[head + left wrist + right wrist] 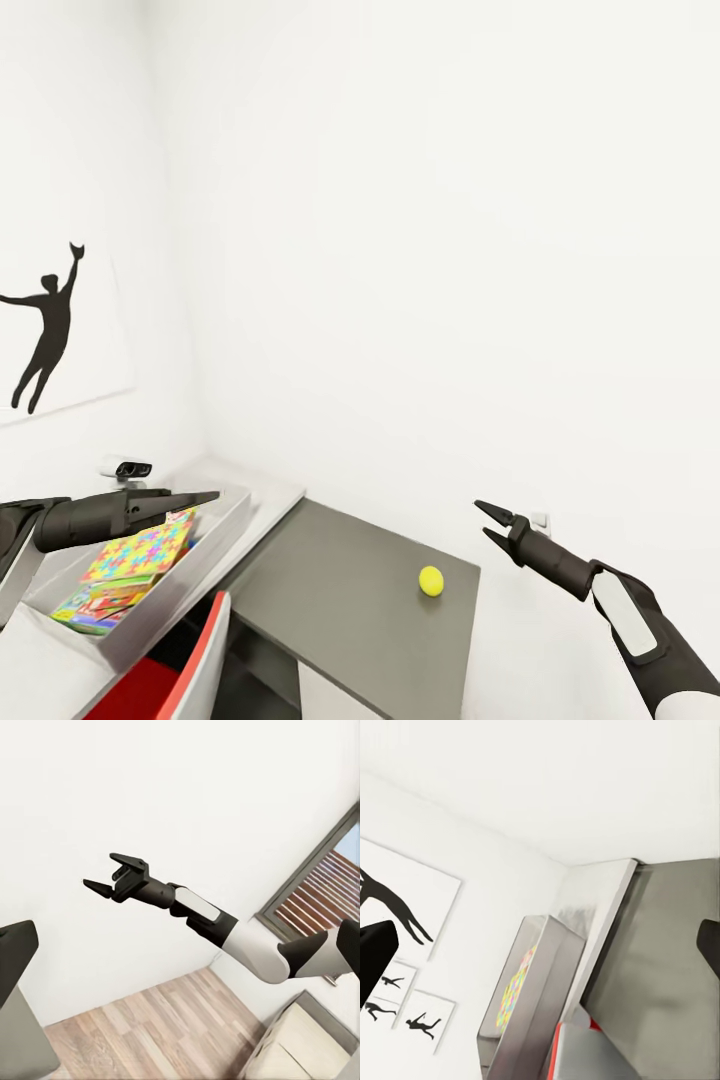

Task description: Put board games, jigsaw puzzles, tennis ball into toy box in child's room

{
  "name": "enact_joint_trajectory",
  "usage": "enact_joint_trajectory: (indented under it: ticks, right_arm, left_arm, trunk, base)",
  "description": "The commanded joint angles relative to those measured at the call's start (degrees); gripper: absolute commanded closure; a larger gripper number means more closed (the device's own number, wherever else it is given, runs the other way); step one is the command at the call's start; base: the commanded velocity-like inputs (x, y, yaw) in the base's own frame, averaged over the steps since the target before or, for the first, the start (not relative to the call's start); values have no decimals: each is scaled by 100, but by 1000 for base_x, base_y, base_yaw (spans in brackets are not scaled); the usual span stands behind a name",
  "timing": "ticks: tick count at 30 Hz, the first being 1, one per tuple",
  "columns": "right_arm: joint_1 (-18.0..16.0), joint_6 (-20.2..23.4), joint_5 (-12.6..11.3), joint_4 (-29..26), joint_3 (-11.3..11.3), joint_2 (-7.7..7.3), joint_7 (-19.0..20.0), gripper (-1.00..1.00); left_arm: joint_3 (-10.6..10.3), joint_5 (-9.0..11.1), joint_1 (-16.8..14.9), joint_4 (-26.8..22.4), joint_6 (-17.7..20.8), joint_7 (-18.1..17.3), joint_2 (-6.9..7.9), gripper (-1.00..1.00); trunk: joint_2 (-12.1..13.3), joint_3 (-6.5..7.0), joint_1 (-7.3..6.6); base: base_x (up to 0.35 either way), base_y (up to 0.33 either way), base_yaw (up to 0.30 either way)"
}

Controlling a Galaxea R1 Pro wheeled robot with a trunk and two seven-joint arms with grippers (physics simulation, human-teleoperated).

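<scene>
The toy box (215, 545) stands on the pale end of the table (275, 495). Inside it a mosaic jigsaw puzzle (140, 550) lies on top of colourful board games (95, 608). My left gripper (200, 497) hovers just over the box's far rim, open, with nothing between its fingers. The tennis ball (431, 580) rests alone on the table's lower dark grey section (340, 590). My right gripper (485, 519) hangs open and empty above and to the right of the ball. It also appears in the left wrist view as the right gripper (112, 874). The right wrist view shows the toy box (540, 1012) and the jigsaw puzzle (515, 988).
A red-and-white chair (190, 660) sits tucked in front of the table. White walls close in behind and to the left, with a black silhouette picture (50, 330). The small grey device (126, 467) is the camera on my left wrist. Wood floor (150, 1027) lies to the right of the table.
</scene>
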Motion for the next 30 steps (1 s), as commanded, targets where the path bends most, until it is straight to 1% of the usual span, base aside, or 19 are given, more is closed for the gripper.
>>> enact_joint_trajectory:
  ticks: [1,12,20,25,30]
  right_arm:
    - [-4,35,-16,7,-9,2,6,-100]
    - [-4,34,-16,11,-9,2,6,-100]
    - [-4,34,-16,11,-9,2,3,-100]
    - [-4,29,-16,11,-9,2,0,-100]
    - [-4,26,-12,11,-9,5,-4,-100]
  left_arm:
    - [0,-1,0,-3,61,-21,2,-100]
    - [0,-1,0,-3,59,-21,3,-100]
    - [0,-1,3,1,62,-21,2,-100]
    - [0,-1,0,-4,65,-21,2,-100]
    - [0,-1,0,-2,66,-21,2,-100]
  trunk:
    - [-4,3,2]
    - [-4,68,2]
    - [-4,114,2]
    - [-4,134,2]
    - [-4,139,2]
  base:
    - [0,0,-227]
    - [7,6,-227]
    - [121,99,-213]
    - [38,23,-117]
    - [137,72,-26]
